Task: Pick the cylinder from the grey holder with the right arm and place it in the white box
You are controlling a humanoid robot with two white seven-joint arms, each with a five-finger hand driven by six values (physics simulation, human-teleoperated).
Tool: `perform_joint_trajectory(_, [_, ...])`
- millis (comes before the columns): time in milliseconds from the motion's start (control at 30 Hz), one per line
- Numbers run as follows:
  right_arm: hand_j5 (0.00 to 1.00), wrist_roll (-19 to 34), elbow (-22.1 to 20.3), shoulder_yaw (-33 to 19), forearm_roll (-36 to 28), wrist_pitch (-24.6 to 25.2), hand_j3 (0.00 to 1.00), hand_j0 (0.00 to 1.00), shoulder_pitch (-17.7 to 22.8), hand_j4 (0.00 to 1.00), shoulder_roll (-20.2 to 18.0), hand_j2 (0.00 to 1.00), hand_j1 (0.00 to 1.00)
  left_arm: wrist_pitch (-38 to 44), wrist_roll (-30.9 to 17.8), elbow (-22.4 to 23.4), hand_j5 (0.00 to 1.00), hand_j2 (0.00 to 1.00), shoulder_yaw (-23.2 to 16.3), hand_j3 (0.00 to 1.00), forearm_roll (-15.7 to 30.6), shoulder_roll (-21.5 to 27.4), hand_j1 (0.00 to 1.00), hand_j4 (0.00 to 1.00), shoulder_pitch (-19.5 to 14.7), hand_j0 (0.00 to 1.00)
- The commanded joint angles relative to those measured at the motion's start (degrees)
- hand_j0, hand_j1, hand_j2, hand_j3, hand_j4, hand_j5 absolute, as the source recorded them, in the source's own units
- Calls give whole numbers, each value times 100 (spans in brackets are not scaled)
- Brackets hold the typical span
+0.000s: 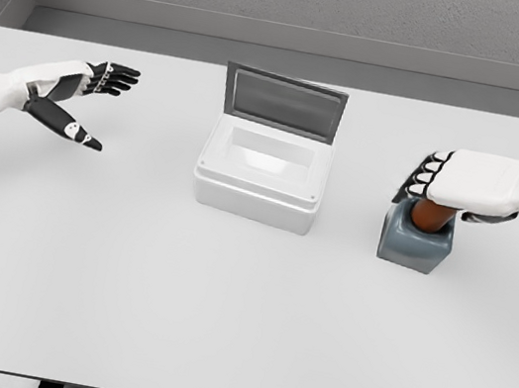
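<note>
We see a wide, pale grey tabletop (216, 327) with three things on it. Near the middle stands the white rectangular box (260, 179), its grey-framed lid (282, 104) hinged up at the back so that the hollow inside shows. To the right of the box, well apart from it, sits the grey block-shaped holder (416, 244), and out of its top rises the reddish-brown cylinder (432, 215) — upright, its lower end still seated in the holder.

Our right hand (467, 185) comes in from the right edge and lies over the top of the cylinder. Its dark-tipped fingers (426, 175) are curled down around the cylinder's upper end, with the thumb showing on the near right side; the hand appears clamped on it, though the palm hides the contact itself.

Our left hand (71, 95) hovers over the table at the far left — fingers stretched out and spread, thumb pointing away below them, holding nothing.
</note>
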Motion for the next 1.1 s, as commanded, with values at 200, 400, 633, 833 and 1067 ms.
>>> perform_joint_trajectory(200, [22,13,10,104,80,-44,22,22,0,22,4,22,22,5,1,21,100,100,12,100,10,9,100,100,-18,100])
perform_joint_trajectory(400, [11,13,-7,87,37,-44,11,11,-79,11,4,11,11,14,1,21,100,100,12,100,10,9,100,100,-18,100])
perform_joint_trajectory(633, [11,13,-51,-142,-456,-44,11,11,-571,11,224,11,11,14,1,21,100,100,12,100,10,9,100,100,-18,100])
perform_joint_trajectory(833, [11,13,-42,-80,-465,-44,11,11,-852,11,1102,11,11,23,1,21,100,100,12,100,10,9,100,100,-18,100])
perform_joint_trajectory(1067, [12,13,-42,228,-465,-44,12,12,-1213,12,1700,12,12,23,1,21,100,100,12,100,10,9,100,100,-18,100])
